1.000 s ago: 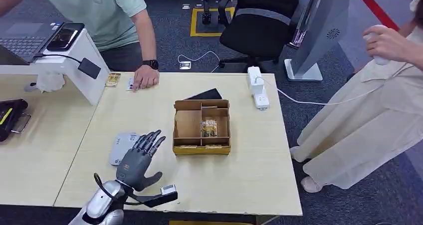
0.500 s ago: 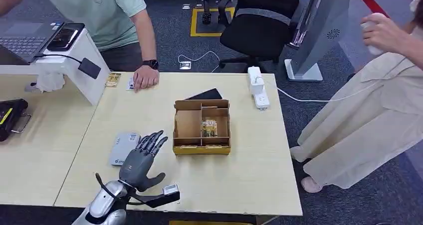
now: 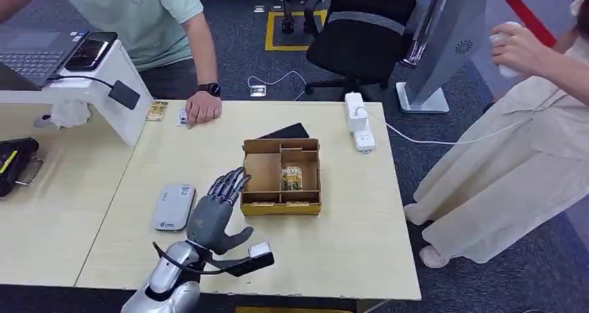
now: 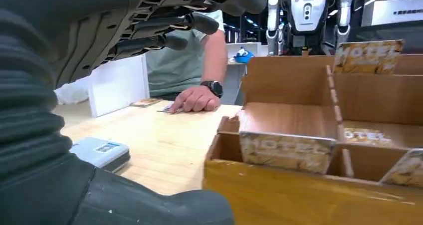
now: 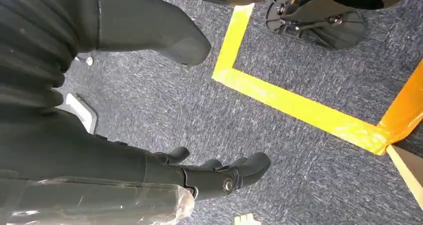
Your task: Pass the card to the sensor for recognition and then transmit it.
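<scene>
While fingers spread, empty left hand [image 3: 212,212] hovers beside cardboard box [image 3: 280,205]; right hand [image 5: 149,85] hangs released.

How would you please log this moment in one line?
left hand: open, empty, beside box | right hand: hanging, empty | cards: in box

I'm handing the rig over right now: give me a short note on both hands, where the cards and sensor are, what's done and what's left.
Left hand: holding nothing, fingers apart, above the table at the cardboard box, on its left front side.
Right hand: holding nothing, hanging over the carpet.
Hotel cards stand in the box's compartments. Grey card sensor lies flat on the table, left of the left hand.
Done: nothing yet, no card picked.
Left: take a card, hold it to the sensor, hand it on.
</scene>
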`<state>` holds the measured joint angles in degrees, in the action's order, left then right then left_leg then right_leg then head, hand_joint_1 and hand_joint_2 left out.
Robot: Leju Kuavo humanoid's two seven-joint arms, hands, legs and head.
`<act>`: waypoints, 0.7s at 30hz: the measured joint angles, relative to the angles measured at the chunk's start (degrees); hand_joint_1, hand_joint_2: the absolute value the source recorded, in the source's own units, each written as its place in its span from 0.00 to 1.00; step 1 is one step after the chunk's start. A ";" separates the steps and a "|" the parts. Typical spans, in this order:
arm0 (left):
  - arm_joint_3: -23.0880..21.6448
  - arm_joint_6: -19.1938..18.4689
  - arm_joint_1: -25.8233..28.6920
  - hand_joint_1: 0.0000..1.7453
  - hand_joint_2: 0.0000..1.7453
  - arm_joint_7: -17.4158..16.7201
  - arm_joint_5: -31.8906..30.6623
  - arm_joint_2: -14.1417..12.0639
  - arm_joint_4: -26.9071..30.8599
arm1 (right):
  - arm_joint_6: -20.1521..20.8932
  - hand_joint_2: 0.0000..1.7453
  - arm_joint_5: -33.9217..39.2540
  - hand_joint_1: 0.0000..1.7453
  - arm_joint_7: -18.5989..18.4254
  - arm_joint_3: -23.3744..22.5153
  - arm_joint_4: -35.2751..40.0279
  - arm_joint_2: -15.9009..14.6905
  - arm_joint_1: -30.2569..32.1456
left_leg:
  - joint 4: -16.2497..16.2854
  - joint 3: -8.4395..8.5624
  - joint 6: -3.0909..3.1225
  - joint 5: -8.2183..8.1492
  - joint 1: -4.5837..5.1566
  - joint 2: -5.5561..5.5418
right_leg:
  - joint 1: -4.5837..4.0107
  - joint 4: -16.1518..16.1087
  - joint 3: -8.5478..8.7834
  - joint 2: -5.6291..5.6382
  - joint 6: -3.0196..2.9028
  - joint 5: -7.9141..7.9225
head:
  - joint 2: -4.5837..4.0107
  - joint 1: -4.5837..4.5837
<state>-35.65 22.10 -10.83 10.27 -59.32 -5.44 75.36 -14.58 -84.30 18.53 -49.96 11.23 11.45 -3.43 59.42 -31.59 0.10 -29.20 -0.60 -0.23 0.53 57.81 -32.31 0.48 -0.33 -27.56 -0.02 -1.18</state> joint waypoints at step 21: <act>-0.04 2.27 -1.87 0.00 1.00 -0.20 -1.68 0.90 -3.10 | 0.37 1.00 -0.13 0.00 -0.09 0.76 0.00 0.00 -0.24 | 0.00 0.00 0.00 0.00 0.00 0.00 | 0.00 0.00 0.00 0.00 0.00 0.00 | 0.02 0.00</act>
<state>-35.69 24.37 -12.70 10.08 -61.00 -4.55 72.26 -14.21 -84.43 18.45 -49.20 11.23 11.45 -3.67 59.42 -31.59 0.11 -29.19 -0.59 -0.22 0.53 57.82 -32.31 0.48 -0.33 -27.56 0.00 -1.18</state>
